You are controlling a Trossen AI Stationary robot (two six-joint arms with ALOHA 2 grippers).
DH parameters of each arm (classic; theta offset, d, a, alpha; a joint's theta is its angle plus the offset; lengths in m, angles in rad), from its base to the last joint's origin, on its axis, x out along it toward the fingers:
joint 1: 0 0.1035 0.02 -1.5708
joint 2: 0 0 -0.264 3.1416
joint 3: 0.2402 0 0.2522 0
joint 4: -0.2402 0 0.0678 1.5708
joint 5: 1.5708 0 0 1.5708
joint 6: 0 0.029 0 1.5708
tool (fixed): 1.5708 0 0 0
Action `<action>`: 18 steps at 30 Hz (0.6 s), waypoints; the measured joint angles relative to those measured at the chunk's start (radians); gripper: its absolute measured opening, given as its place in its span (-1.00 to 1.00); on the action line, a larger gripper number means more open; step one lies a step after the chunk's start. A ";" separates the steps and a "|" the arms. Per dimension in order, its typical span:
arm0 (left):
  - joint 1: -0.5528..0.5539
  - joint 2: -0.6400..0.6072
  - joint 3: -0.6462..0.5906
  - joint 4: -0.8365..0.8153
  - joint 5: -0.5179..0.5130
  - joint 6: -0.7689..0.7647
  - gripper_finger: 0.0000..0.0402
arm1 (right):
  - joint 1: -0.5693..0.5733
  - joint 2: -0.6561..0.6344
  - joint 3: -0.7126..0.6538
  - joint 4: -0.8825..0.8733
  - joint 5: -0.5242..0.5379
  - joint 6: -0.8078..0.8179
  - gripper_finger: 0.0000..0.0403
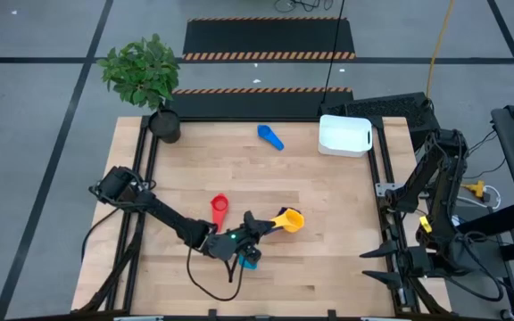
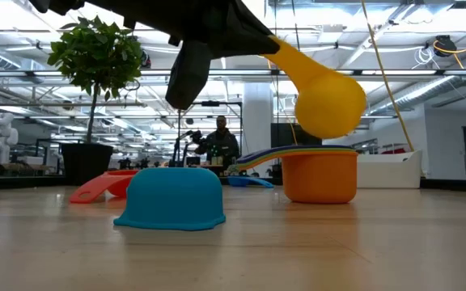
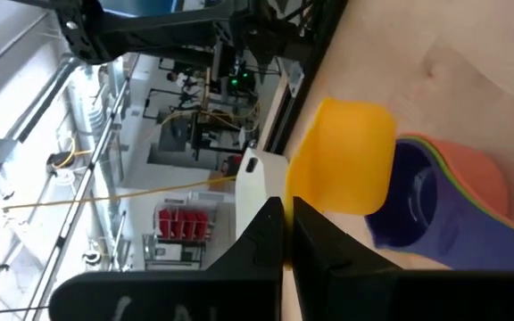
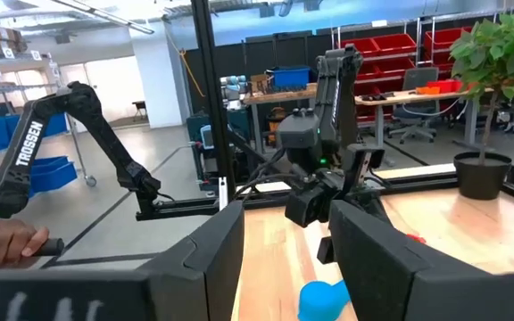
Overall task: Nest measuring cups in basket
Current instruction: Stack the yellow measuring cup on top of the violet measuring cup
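1. Left gripper pinches the flat handle of the yellow cup, with its fingers pressed close together on it.
2. That yellow cup hangs in the air, tipped a little, just above the orange cup. It does not touch it yet.
3. Right under the gripper's load, the orange cup sits on the table. Other cups are already stacked inside it: a navy one on top, and thin green and blue rims show under it.
4. Close beside the gripper, on its near side, a light blue cup lies upside down.
5. A red cup lies near the gripper too, on the side toward the arm's base.
6. A mid blue cup lies far ahead of the gripper, by itself.
7. Far off, at the table's corner, the white basket looks like it holds no cups.
8. So some stacking looks done. I think the yellow, light blue, red and mid blue cups are still left, and the whole stack must yet go in the basket.
9. Left arm reaches long and low across the table, with its wrist turned sideways.
10. Right gripper waits far away, off the table's edge, with its fingers spread apart and nothing in them.
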 joint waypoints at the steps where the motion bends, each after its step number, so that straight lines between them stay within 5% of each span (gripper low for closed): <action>1: 0.003 0.000 0.000 -0.009 0.001 -0.001 -0.98 | 0.000 -0.002 0.000 0.000 0.000 -0.004 -0.20; 18: 0.054 0.000 0.000 -0.089 0.077 -0.083 -0.92 | 0.000 -0.015 0.000 0.000 -0.001 -0.043 -0.20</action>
